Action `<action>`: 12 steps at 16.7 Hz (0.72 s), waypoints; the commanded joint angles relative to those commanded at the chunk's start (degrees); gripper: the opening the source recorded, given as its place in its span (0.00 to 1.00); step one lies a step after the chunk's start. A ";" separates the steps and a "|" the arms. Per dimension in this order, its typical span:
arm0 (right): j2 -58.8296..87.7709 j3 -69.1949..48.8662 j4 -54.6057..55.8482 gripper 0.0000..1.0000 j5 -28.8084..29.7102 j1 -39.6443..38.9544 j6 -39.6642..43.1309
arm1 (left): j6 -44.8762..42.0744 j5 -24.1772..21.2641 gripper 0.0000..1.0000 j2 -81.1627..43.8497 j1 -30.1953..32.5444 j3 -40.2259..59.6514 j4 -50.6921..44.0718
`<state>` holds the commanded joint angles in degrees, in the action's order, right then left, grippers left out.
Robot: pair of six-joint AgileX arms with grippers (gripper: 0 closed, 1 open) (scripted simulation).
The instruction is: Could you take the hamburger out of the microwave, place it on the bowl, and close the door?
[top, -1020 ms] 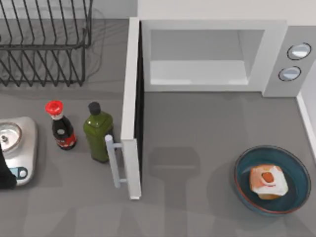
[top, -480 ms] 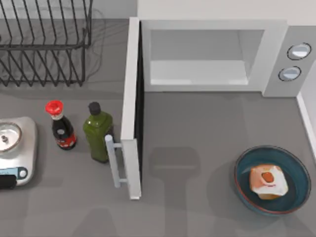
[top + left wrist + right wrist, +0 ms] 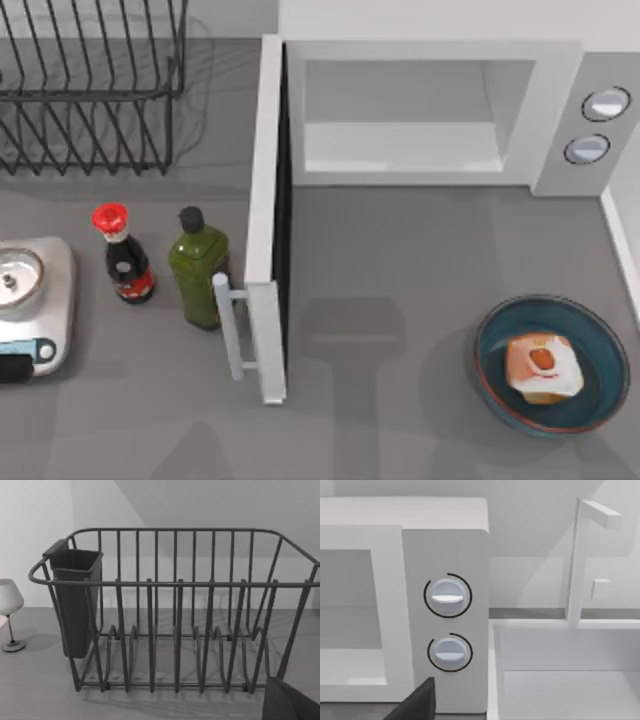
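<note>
Since a second ago, the dark part of my left arm that lay over the kitchen scale (image 3: 35, 300) has drawn back to the left edge of the top view; nothing else on the worktop (image 3: 400, 260) has shifted.

Left claw (image 3: 292, 702): only a dark corner of it is visible, facing the dish rack (image 3: 175, 630). I cannot tell whether it is apart or together.
Right claw (image 3: 415, 702): again a dark corner only, low before the microwave (image 3: 445, 630) and its two knobs (image 3: 447, 596). State likewise undetermined.

The hamburger (image 3: 543, 367) sits inside the bowl (image 3: 487, 340), at the right of the worktop. The microwave cavity is empty. The door (image 3: 262, 200) stands fully open, edge-on, its bar handle (image 3: 232, 330) facing left.

Assessment: the remaining item is the door. I judge it to be a rigid hinged panel that swings lightly and needs a push rather than a grip. The best contact is the outer face near the handle, at the free end, well away from the hinge. The green bottle (image 3: 199, 268) stands just beside that handle, with the red-capped bottle (image 3: 125, 258) next to it; both look easy to topple, so my approach must pass clear of them.
</note>
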<state>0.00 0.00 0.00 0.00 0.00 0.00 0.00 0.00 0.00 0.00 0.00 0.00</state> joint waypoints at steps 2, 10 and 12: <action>0.00 0.00 0.00 1.00 0.00 0.00 0.00 | -0.01 -0.20 0.00 -0.20 -0.20 0.09 0.19; 0.00 0.00 0.00 1.00 0.00 0.00 0.00 | -0.19 -11.37 0.00 -11.82 -11.35 3.86 7.91; 0.00 0.00 0.00 1.00 0.00 0.00 0.00 | -0.19 -11.42 0.00 -11.87 -11.40 3.88 7.95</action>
<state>0.00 0.00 0.00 0.00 0.00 0.00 -0.19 -11.42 -11.87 -11.40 3.88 7.95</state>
